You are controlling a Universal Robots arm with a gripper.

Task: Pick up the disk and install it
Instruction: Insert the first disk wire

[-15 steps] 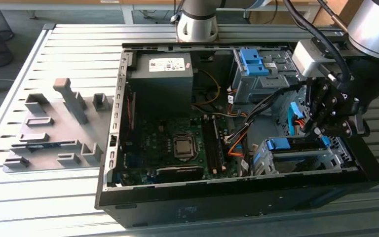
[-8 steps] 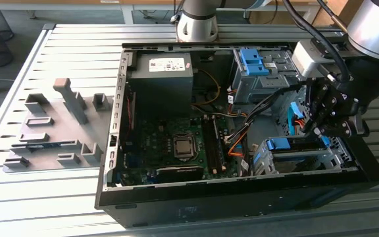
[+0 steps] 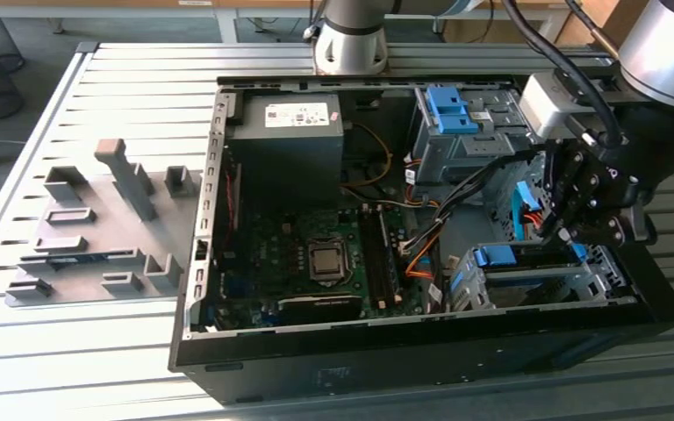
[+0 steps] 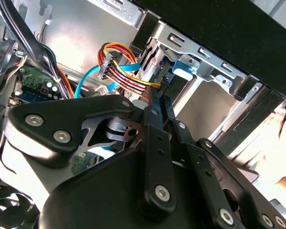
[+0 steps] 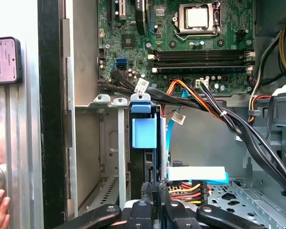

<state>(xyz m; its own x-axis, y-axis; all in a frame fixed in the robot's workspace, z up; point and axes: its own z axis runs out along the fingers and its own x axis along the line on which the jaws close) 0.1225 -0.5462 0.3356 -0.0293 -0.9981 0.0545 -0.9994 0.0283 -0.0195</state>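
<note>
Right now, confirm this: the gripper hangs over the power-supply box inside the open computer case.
Wrong. In the exterior view the gripper hangs over the grey drive bay with the blue bracket inside the open computer case; the power-supply box sits apart, toward the exterior view's left.

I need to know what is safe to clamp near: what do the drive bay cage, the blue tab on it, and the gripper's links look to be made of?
The drive bay cage looks like bare sheet metal: dull grey, thin folded edges, punched holes. The blue tab looks like moulded plastic: even, matte colour. The gripper links look like black-coated metal, with a satin sheen and silver screw heads, though hard plastic cannot be ruled out.
</note>
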